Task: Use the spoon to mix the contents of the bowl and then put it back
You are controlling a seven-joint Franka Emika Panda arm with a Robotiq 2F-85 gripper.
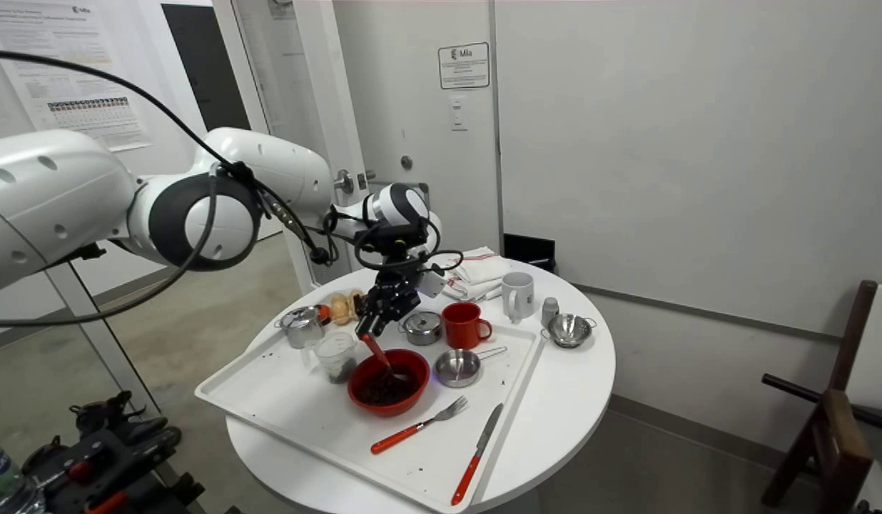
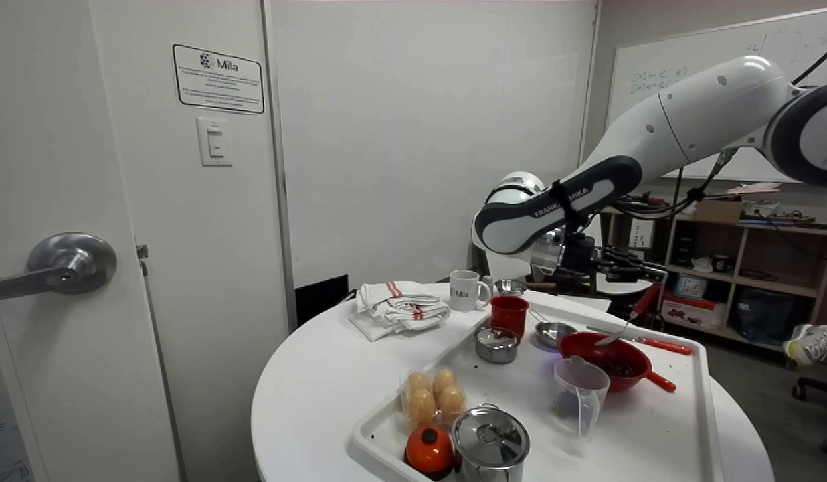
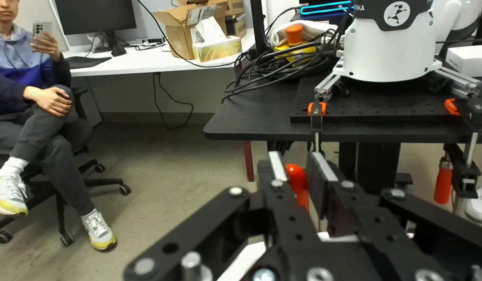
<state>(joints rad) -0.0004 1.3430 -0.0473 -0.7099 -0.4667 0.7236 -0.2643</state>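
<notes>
Pinched nearly together, the pincer point(image 3: 298, 167) apparently holds the spoon point(image 1: 378, 353) by its upper end, presumably to stir the bowl point(image 2: 627, 381) below.

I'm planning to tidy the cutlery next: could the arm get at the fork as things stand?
Probably not right away: the claw appears shut on the spoon, so it would likely need freeing first. Otherwise the way looks open: the fork lies uncovered on the tray beside the red bowl.
</notes>
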